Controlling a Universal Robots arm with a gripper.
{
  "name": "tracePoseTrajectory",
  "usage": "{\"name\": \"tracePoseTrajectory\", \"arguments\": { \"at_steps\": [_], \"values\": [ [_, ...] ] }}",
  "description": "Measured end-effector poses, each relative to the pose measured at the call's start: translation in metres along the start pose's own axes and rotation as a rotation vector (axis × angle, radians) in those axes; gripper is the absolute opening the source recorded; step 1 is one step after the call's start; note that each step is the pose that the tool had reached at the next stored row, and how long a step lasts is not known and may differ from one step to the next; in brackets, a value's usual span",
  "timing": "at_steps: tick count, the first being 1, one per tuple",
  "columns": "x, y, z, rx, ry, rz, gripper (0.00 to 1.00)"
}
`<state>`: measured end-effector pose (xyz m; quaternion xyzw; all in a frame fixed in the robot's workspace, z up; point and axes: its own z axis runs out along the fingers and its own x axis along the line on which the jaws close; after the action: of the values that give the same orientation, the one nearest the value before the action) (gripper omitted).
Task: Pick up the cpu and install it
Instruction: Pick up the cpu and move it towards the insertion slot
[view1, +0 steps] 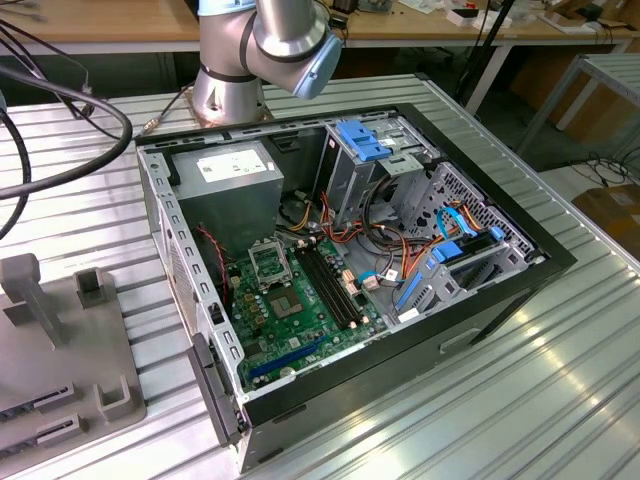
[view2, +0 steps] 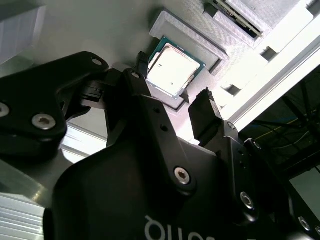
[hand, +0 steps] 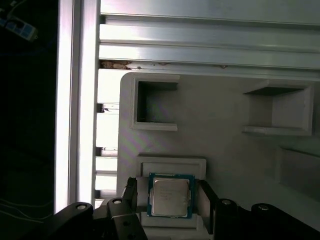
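In the exterior view, an open computer case (view1: 400, 250) lies on the ribbed metal table (view1: 560, 400). Its motherboard (view1: 300, 310) is exposed, and a silver socket frame (view1: 268, 262) sits just beside the grey power supply (view1: 225, 175). A grey fixture (view1: 60, 350) rests at the exterior view's left, apart from the case.

In the second wrist view, the end effector (view2: 172, 87) hangs over the cpu (view2: 172, 67). Its black fingers (view2: 202, 112) are spread wide and grip nothing.

In the first wrist view, the cpu (hand: 170, 196) lies flat in a shallow recess of the fixture, silver top facing the camera. It is square, with no long axis, and its edges run parallel to the recess walls. A finger flanks each of two opposite edges, with a gap on both sides.
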<state>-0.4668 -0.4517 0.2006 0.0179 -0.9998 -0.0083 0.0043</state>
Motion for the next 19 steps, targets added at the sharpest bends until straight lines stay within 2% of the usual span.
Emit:
{"name": "tracePoseTrajectory", "arguments": {
  "at_steps": [10,15,19],
  "values": [
    [0.0,-0.0024,0.0044,0.0013,-0.0001,0.0,0.6],
    [-0.0002,-0.0024,0.0058,0.0126,0.0011,0.0,0.6],
    [-0.0008,-0.0023,0.0065,0.0141,0.001,0.0,0.6]
  ]
}}
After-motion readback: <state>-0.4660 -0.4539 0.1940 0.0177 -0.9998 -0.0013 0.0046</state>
